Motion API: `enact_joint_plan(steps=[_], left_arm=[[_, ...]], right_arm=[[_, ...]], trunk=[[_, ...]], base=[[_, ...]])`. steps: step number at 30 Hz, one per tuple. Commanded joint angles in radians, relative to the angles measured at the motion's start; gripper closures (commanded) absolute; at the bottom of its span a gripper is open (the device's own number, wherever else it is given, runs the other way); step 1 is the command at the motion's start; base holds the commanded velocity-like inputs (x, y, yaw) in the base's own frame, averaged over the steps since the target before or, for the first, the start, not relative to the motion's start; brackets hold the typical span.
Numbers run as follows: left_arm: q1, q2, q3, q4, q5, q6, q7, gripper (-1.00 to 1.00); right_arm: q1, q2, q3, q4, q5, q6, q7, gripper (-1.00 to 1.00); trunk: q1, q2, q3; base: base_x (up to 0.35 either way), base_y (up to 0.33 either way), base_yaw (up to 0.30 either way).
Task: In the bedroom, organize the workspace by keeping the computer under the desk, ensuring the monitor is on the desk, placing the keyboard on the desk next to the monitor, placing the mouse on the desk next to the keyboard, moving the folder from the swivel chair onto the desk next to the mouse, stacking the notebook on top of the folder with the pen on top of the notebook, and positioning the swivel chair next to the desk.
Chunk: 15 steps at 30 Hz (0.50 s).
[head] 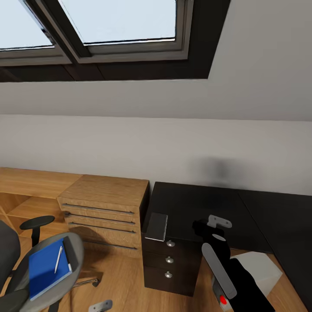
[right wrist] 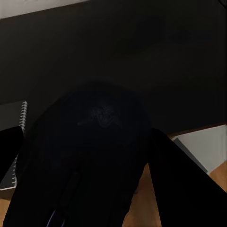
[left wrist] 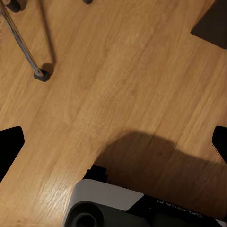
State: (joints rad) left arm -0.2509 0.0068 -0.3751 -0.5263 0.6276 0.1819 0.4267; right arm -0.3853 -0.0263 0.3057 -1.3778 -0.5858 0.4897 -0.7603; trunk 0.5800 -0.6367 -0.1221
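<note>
Head view: the right gripper (head: 203,227) is raised over the black desk (head: 203,208) at 5 o'clock, carrying a dark object. The right wrist view resolves this object as the black mouse (right wrist: 90,156), pinched between the two dark fingers (right wrist: 175,184) above the desk surface. A spiral-bound notebook (head: 157,226) lies on the desk's left edge, at 9 o'clock from the gripper. At 7 o'clock, the swivel chair (head: 65,264) carries the blue folder (head: 45,268) with a pen (head: 58,259) upon it. Left wrist view: wooden floor (left wrist: 123,80); the left gripper's fingers (left wrist: 9,146) are spread wide.
</note>
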Motion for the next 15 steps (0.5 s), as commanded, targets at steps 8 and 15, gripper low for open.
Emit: enact_joint_plan(steps=[8, 15], left_arm=[[-0.001, -0.003, -0.006, 0.007, 0.003, -0.037, 0.007, -1.0], [-0.001, -0.002, -0.011, 0.009, 0.004, -0.111, 0.007, -1.0]], right_arm=[[0.001, 0.003, 0.006, -0.007, -0.011, 0.001, -0.009, 1.0], [0.002, 0.005, 0.003, -0.007, -0.009, 0.0, -0.013, 1.0]], trunk=[[-0.03, 0.055, 0.023], [-0.057, 0.104, 0.045]], base=[[0.0, 0.0, 0.0], [0.0, 0.0, -0.035]])
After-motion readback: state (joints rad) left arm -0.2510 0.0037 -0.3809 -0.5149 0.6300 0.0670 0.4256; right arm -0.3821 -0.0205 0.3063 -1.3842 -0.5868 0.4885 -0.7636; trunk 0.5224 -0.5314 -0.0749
